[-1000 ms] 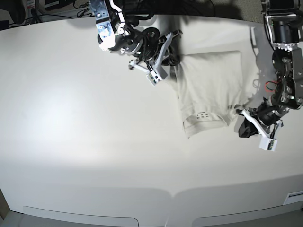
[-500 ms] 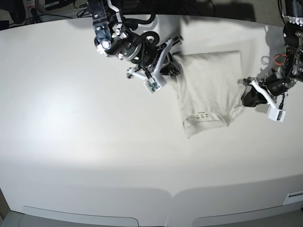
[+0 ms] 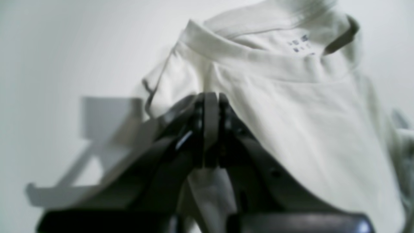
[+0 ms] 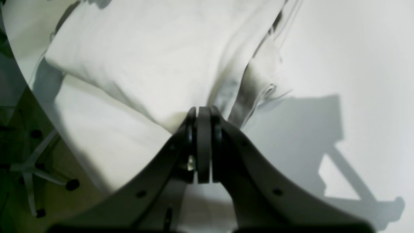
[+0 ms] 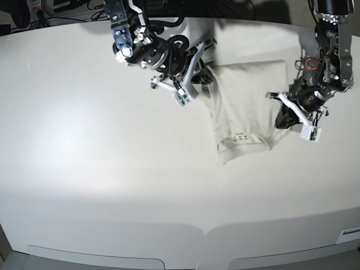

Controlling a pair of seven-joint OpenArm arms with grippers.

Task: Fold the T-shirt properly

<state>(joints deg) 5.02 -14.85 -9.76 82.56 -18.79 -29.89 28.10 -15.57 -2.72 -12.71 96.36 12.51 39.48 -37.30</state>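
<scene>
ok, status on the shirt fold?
Left gripper shut at the T-shirt's edge, right gripper shut at the opposite edge. Shirt lies partly folded, neck label up. Nothing in the way.

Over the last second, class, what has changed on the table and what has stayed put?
The left gripper swung in against the T-shirt's side edge. The right gripper stayed shut at the shirt's far corner; the shirt kept its folded shape.

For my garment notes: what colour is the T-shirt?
The T-shirt is plain off-white cream, clearest in the base view.
</scene>
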